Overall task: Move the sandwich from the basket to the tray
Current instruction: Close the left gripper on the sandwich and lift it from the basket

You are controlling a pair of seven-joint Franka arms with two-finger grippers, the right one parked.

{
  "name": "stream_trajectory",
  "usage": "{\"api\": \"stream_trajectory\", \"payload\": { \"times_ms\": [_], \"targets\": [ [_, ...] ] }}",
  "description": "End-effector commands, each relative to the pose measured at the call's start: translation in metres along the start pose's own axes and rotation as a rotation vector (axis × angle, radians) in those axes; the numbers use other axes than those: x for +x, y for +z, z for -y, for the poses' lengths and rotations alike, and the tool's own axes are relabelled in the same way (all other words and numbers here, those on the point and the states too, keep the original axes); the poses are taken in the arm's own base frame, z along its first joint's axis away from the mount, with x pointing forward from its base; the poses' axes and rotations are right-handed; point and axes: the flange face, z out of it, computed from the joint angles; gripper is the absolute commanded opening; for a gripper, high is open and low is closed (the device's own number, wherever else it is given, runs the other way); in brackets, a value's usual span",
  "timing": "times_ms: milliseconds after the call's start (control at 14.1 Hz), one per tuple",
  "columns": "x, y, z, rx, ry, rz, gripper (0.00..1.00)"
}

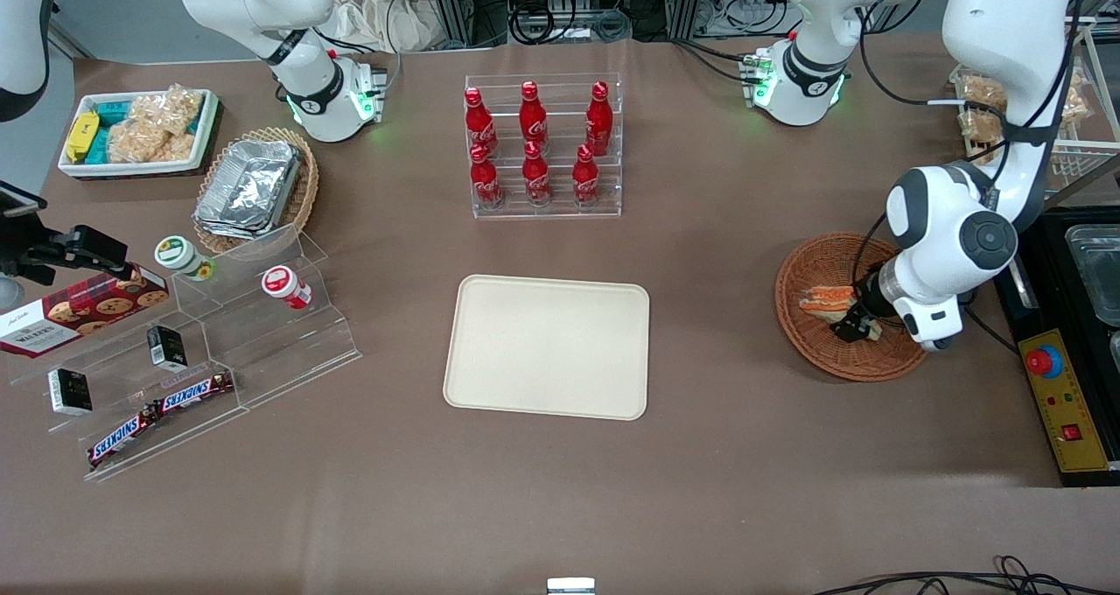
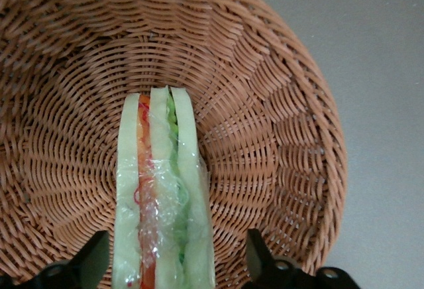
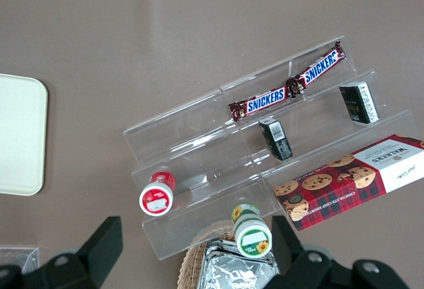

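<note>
Tray [image 1: 547, 347] sits bare mid-desk, and toward the working arm's end your claw [image 1: 856, 325] hangs low in the basket [image 1: 801, 328], fingers [image 2: 260, 256] spread either side of the wrapped sandwich [image 2: 163, 196], not yet gripping it.

SNICKERS on two bars [image 3: 286, 83], WALKERS on cookie box [image 3: 351, 179], Coca-Cola script on bottles [image 1: 535, 140]

Brown table [image 1: 560, 490] w/ cables [image 1: 569, 9] along its top edge.
</note>
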Motion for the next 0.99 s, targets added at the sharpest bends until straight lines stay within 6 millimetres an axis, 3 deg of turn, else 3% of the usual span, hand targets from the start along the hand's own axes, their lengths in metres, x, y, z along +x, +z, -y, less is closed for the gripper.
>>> {"api": "stream_trajectory", "payload": {
  "times_ms": [0,71,141,283,424,848,919],
  "targets": [
    [0.001,0.007,-0.005,0.004,-0.013,-0.004,0.28],
    [0.001,0.007,-0.005,0.005,-0.01,-0.005,0.09],
    [0.001,0.004,-0.005,0.004,-0.007,-0.006,0.0],
    [0.0,-0.026,-0.006,-0.02,0.008,-0.023,0.0],
    [-0.002,-0.074,-0.007,0.008,0.045,-0.01,0.0],
    [-0.046,-0.213,-0.048,0.062,0.382,0.054,0.0],
    [-0.067,-0.225,-0.057,0.076,0.472,0.072,0.0]
  ]
}}
